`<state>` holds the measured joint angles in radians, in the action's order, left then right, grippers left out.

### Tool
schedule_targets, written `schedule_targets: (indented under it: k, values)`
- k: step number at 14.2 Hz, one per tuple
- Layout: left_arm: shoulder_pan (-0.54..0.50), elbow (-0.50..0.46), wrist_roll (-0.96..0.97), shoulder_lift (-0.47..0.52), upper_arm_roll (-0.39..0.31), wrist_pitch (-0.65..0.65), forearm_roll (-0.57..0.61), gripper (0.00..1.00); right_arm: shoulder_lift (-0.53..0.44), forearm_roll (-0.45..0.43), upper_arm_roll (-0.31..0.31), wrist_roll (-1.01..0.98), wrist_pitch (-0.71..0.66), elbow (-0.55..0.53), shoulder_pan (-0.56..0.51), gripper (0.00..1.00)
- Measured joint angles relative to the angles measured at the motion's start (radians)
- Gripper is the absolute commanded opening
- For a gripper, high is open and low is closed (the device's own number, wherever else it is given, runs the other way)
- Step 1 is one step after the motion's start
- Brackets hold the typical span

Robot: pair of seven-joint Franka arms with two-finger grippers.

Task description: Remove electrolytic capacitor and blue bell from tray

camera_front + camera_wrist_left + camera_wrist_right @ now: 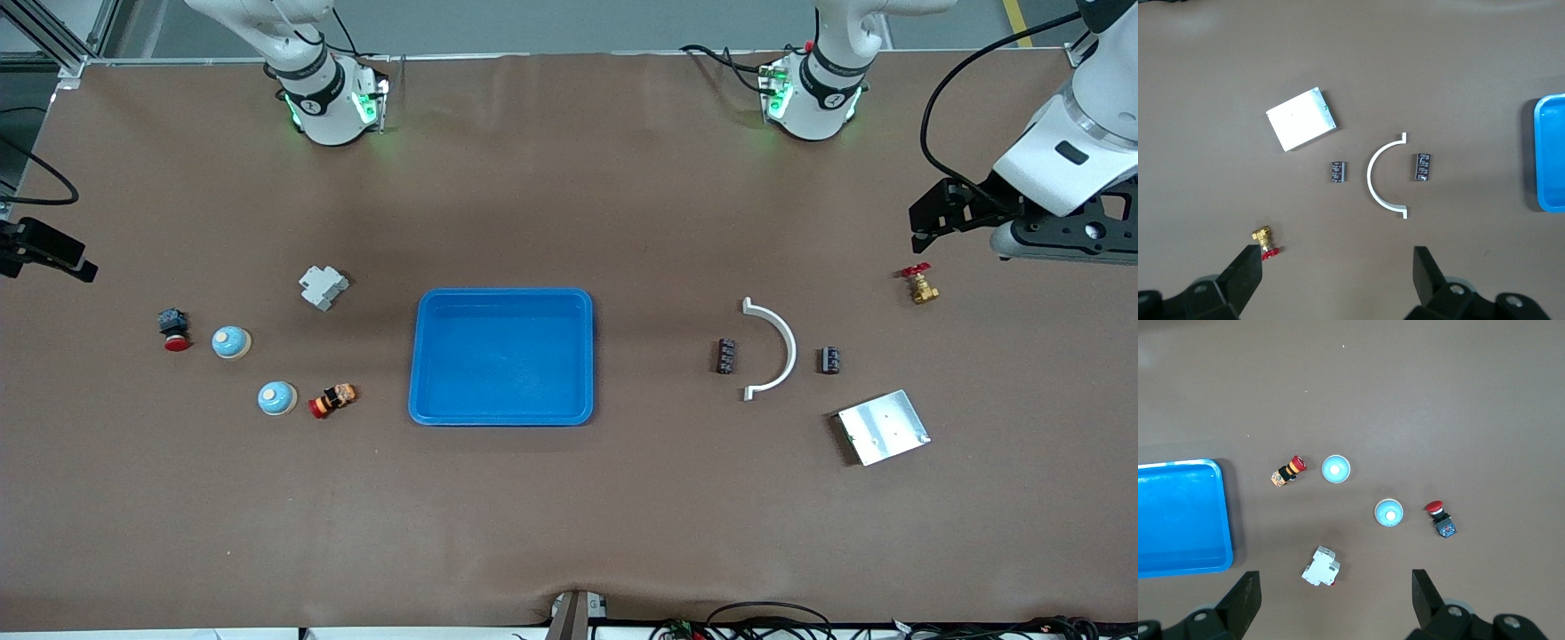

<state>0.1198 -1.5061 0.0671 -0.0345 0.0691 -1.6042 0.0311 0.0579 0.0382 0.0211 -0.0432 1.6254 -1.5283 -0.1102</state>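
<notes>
Wide-open and empty, the left gripper hangs in the air at the left arm's end of the table, near a brass valve; the right gripper shows at the table's right-arm edge. Front view: a blue tray sits mid-table. Two capacitors flank a white curved bracket, with a metal plate nearer the camera. Two blue bells lie toward the right arm's end.

Left wrist view: the left gripper's fingers stand far apart above the table, both capacitors untouched.

Right wrist view: the right gripper's fingers are likewise spread wide over a white breaker; both bells rest on the table.
</notes>
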Motion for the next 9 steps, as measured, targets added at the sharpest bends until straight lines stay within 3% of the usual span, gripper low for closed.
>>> schedule_targets:
  k: [9]
  values:
    - [-0.002,-0.001,0.019,-0.012,0.0,0.0,0.0,1.0,0.0,-0.015,-0.014,-0.005,-0.001,0.028,0.022,1.0]
